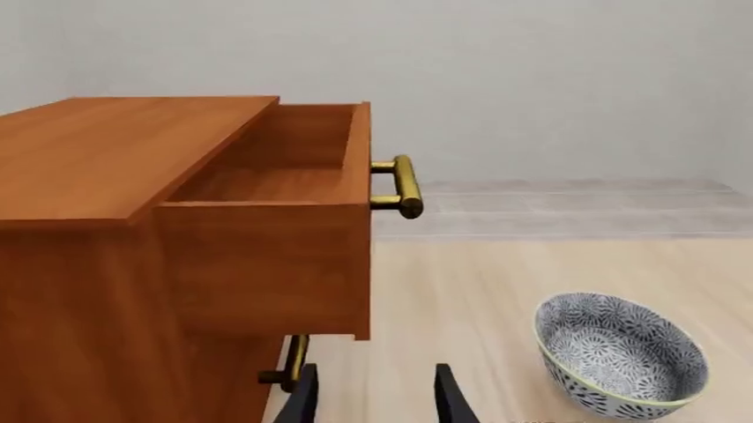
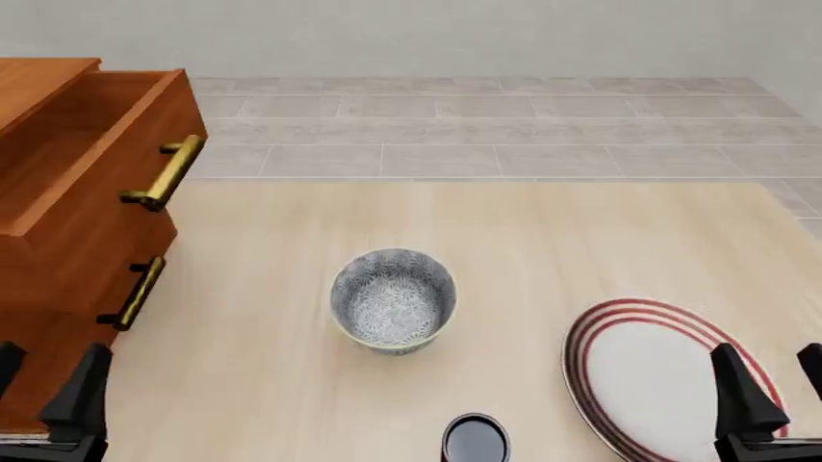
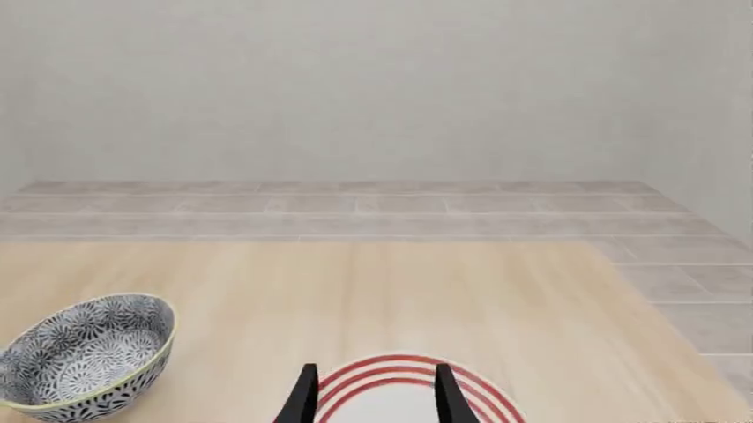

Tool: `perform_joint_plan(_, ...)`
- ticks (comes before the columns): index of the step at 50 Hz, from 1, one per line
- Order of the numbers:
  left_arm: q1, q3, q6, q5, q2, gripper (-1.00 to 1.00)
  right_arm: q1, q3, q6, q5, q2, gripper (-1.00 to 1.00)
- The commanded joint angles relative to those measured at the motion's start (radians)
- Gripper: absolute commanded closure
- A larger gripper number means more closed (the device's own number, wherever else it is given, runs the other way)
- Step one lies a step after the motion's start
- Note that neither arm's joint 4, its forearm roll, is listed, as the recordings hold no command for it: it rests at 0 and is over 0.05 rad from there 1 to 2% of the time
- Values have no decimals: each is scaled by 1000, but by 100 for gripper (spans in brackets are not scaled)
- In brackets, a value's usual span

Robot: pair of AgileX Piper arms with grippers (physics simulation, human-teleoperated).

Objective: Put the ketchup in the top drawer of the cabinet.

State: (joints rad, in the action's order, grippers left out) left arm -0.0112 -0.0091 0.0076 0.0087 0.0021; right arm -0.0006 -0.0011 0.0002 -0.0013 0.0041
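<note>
Though top drawer [image 2: 90, 144] of cabinet [image 1: 83, 264] stands pulled out, empty, ketchup [image 2: 475, 441] not yet grasped: sits at near table edge, between bowl [image 2: 393, 298] and plate [image 2: 642, 375]; only dark round top visible. Left gripper [image 1: 374, 397], right gripper [image 3: 374, 397]: fingers apart, holding nothing. Pick and placement remain.

Pale wooden table [image 2: 514, 241]: cabinet [image 2: 52, 289], bowl [image 2: 393, 300], plate [image 2: 649, 371], ketchup [image 2: 475, 441].

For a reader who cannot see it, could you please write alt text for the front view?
The top drawer of the wooden cabinet at the left stands open. A patterned bowl sits mid-table, the ketchup at the near edge, and a red-rimmed plate at the right. Both grippers, left and right, are open and hold nothing.
</note>
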Motion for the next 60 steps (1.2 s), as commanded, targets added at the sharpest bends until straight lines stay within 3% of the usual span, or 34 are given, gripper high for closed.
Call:
perform_joint_plan(1,-55,-54,26,80,1,-100,-9,1,0,-15,26,-100)
perform_joint_plan(6,-102,-70,42,121,-1,-100,-10,1,4,-31,52,-100)
perform_joint_plan(9,-169,-90,27,153,-2,-100,-9,1,7,-32,54,-100)
perform_joint_plan(12,-223,-103,58,175,-2,-100,-10,1,4,-35,58,-100)
perform_joint_plan(17,-302,-83,57,196,2,-100,-9,1,2,-32,51,-100)
perform_joint_plan(19,-333,-63,92,193,2,-100,-9,1,2,-32,50,-100)
perform_joint_plan(28,-492,-109,79,17,267,-100,-5,1,6,-28,46,-100)
perform_joint_plan(33,-635,-137,80,-188,604,-100,-6,1,8,-23,45,-100)
perform_joint_plan(39,-704,-141,104,-340,804,-100,5,1,12,-14,33,-100)
perform_joint_plan(44,-749,-174,60,-374,908,-100,8,0,12,-15,35,-100)
perform_joint_plan(49,-800,-193,91,-423,1009,-100,11,0,15,-14,32,-100)
perform_joint_plan(52,-812,-214,66,-426,1059,-100,14,0,15,-16,34,-100)
perform_joint_plan(55,-820,-217,107,-453,1101,-100,16,0,12,-16,35,-100)
perform_joint_plan(60,-836,-223,102,-451,1111,-100,16,1,13,-18,36,-100)
